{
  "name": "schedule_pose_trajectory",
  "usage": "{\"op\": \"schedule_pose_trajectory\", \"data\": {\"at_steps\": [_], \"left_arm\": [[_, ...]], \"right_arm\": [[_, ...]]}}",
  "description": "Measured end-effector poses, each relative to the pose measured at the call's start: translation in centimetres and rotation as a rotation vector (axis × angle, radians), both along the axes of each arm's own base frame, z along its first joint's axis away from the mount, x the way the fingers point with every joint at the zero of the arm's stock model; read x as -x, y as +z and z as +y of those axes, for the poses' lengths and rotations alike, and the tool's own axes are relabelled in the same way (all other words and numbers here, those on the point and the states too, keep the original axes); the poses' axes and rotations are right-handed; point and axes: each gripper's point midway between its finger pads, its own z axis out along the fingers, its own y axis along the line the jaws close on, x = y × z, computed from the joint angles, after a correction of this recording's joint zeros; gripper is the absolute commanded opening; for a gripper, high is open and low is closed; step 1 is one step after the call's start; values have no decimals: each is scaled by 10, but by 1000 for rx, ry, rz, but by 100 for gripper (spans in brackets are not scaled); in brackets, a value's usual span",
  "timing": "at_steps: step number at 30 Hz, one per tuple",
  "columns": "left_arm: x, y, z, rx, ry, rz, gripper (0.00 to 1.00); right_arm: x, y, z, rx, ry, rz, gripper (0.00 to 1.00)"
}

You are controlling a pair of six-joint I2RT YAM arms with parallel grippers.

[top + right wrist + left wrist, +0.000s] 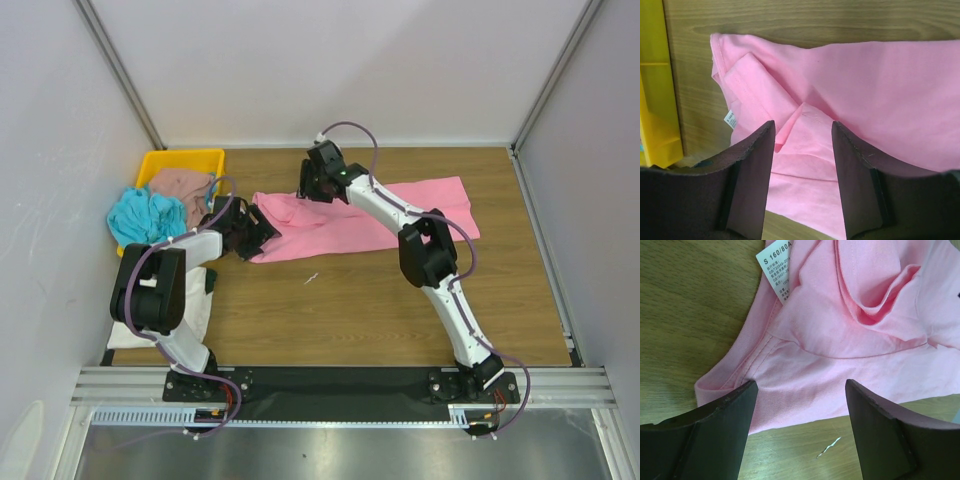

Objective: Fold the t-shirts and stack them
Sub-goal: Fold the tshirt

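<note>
Pink t-shirt [320, 232] lies spread across the middle of the table [350, 310], rumpled at its left end. Left gripper [801, 385] hangs over that end's hem, fingers wide and empty. Right gripper [803, 127] sits above a fold, fingers partly apart, nothing pinched.

A white tag [777, 270] on the pink shirt [850, 340], at 11 o'clock, reads "S 160/80A". The smaller print is too tiny to read.
</note>
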Motion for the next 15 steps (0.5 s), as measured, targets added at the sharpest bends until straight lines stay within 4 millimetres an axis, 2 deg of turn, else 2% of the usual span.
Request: {"op": "schedule_pose_trajectory", "data": {"at_steps": [3, 12, 15], "left_arm": [[0, 0, 0, 0, 0, 0, 79], [0, 0, 0, 0, 0, 0, 79], [0, 0, 0, 0, 0, -1, 79]], "right_arm": [[3, -6, 8, 18, 37, -12, 55], [16, -49, 17, 95, 101, 16, 56], [14, -51, 16, 108, 101, 7, 56]]}}
